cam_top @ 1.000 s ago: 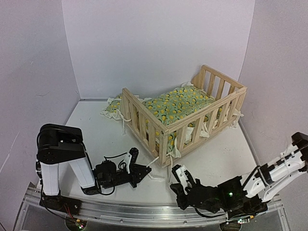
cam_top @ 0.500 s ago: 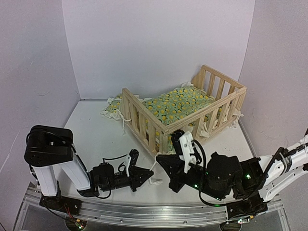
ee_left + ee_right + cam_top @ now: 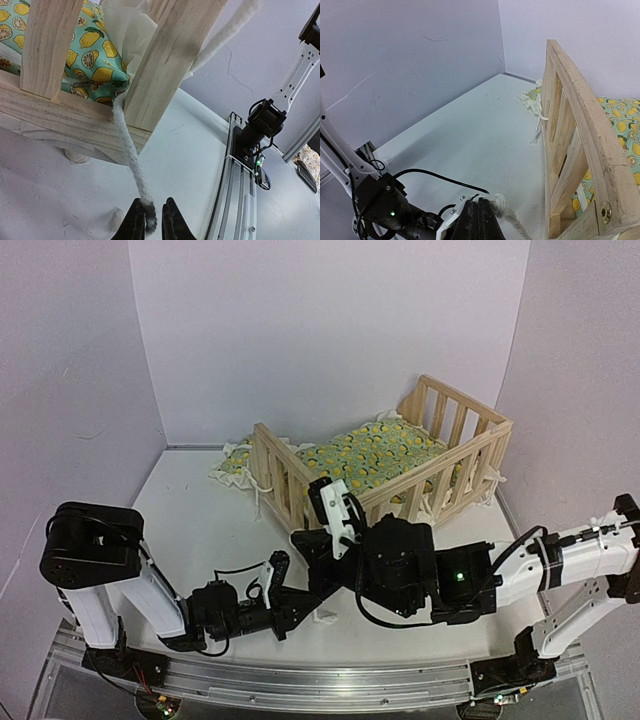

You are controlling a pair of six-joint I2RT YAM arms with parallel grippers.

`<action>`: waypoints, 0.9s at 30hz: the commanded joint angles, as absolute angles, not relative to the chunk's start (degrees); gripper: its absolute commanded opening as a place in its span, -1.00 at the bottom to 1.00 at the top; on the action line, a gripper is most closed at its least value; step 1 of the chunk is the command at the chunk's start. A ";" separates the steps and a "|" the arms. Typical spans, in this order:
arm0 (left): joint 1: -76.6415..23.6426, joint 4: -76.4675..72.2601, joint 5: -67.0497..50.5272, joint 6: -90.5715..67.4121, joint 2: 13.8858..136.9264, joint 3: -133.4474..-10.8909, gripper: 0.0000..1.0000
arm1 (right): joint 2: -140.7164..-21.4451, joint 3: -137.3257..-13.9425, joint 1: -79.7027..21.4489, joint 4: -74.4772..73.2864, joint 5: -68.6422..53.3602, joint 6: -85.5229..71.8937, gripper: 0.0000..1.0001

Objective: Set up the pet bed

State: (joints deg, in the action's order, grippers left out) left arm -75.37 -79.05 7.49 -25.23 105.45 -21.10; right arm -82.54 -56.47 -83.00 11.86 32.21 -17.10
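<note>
Left gripper point(image 3: 152, 206), low centre, nips just the frayed tip of the tie cord point(image 3: 131, 155) hanging from the pet bed point(image 3: 170, 60), upper left. Shallow bite, so one tug could slip it free.

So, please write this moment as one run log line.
left gripper: shut on cord | right gripper: shut | bed: cushion inside
</note>
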 commanded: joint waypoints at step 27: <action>-76.48 -80.61 11.10 -23.60 98.89 -19.43 -0.80 | -82.77 -70.69 -80.94 -13.59 26.23 -27.52 -0.10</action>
State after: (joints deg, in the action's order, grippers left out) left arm -76.25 -79.02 10.41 -24.40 101.86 -20.10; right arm -91.33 -70.54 -80.93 -9.80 32.71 -27.53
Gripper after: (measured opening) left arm 0.101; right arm 0.436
